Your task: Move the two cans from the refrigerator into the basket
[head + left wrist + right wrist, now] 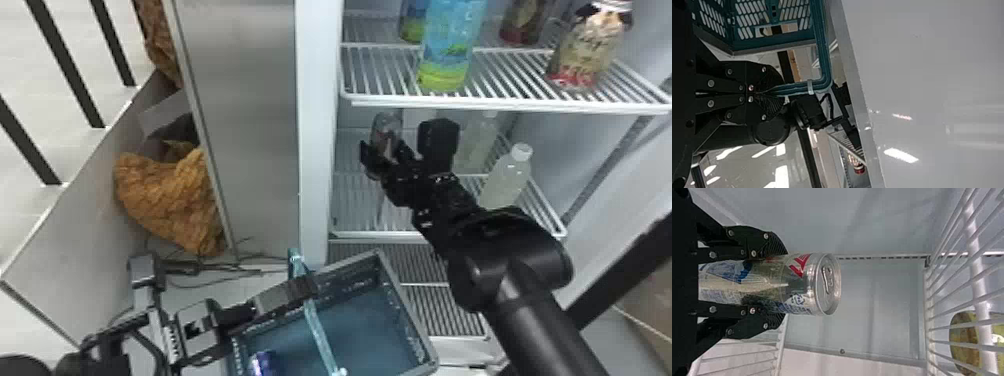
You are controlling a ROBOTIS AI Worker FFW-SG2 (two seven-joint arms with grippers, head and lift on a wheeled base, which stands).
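So the right gripper (784,284) is in the refrigerator (315,125), and its jaws are pinching a can (801,286) from both sides, one finger along each flank, with the lid poking out past the tips. Makes sense to me: squeezing the sides ought to keep a round, slick thing from rolling out, and the pull tab stays untouched. In the head view that's just above the middle of the frame, over the lower wire shelf (370,235) and below the upper wire shelf (480,104). Can't tell if the base is off the wire, it's hidden. Meanwhile the left gripper (783,92) has its jaws closed on the basket handle (824,58), left of centre in its wrist view. My guess is that's to keep the basket (409,310) close to the shelves, bottom centre of the head view, so the carry is short. There's a bluish-purple thing (262,363) inside at the bottom edge, probably can number one, which would make this the last pick. Next I'd back straight out toward the open front before dropping down to the basket. Main worry is clipping the upper shelf, or nudging the pale bottle (507,175) right of the arm.
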